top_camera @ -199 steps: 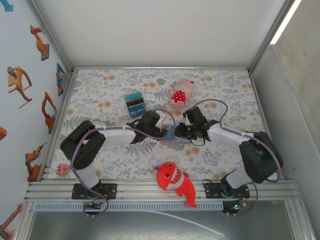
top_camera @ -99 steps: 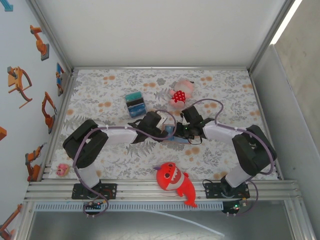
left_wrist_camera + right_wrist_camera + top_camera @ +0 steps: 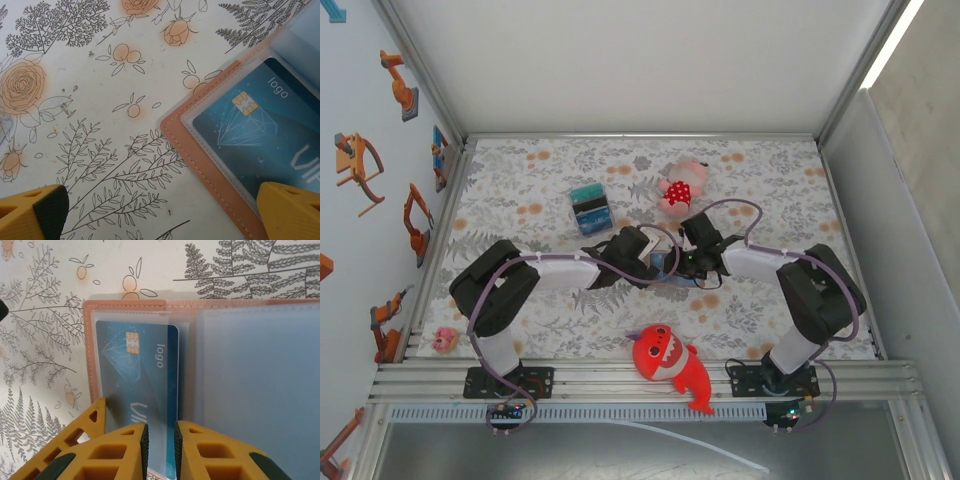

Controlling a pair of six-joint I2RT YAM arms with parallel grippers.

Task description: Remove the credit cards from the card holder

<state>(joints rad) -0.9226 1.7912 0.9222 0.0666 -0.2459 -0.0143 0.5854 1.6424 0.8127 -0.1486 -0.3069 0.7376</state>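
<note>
— What can go wrong here?
— The credit card is not yet nipped at its lower edge by the part-open jaws of the right gripper. Should the clear sleeve be pinched too, the card holder, laid open on the table between both arms, may be dragged. The left gripper is spread wide, and nothing is pinned by it.
— And what is hidden?
— Part of the card's lower end is covered by the fingers, and further cards cannot be made out.

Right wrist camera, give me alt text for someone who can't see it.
An open tan card holder lies on a floral tablecloth, a blue chip card marked "logo" showing through its clear sleeve. The yellow end effector sits at the card's near end, part open; it pinches nothing yet.
</note>
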